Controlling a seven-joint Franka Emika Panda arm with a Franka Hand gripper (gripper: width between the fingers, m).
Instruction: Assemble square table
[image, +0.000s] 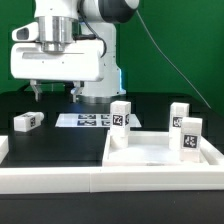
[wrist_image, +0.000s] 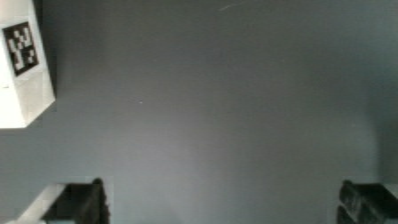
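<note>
The hand (image: 55, 93) hangs above the dark surface (image: 60, 140) toward the exterior view's left, its two fingers (image: 36, 93) spread wide and holding nothing. In the wrist view both fingertips (wrist_image: 75, 200) stand far apart with only bare dark surface (wrist_image: 214, 110) between them.

The tabletop (image: 160, 155), a white square tray with a raised rim, lies at the near side of the surface toward the exterior view's right, well apart from the hand and lower in that picture. Three white leg blocks stand upright on it: one leg block (image: 121, 117) at its far corner on the exterior view's left, a second leg block (image: 179, 115) at its far edge further to the exterior view's right, and a third leg block (image: 190, 135) just in front of that one, showing a black-white tag. They stand inside the rim.

A fourth leg block (image: 27, 121) lies on its side near the surface's edge at the exterior view's left, below the hand and a little to that side of it. The wrist view shows a white tagged block (wrist_image: 23, 65) at the picture's edge, outside the gap between the fingers, not touched.

The marker board (image: 85, 120) lies flat on the surface between the lying block and the tabletop. A long white rail (image: 50, 178) runs along the near edge.
</note>
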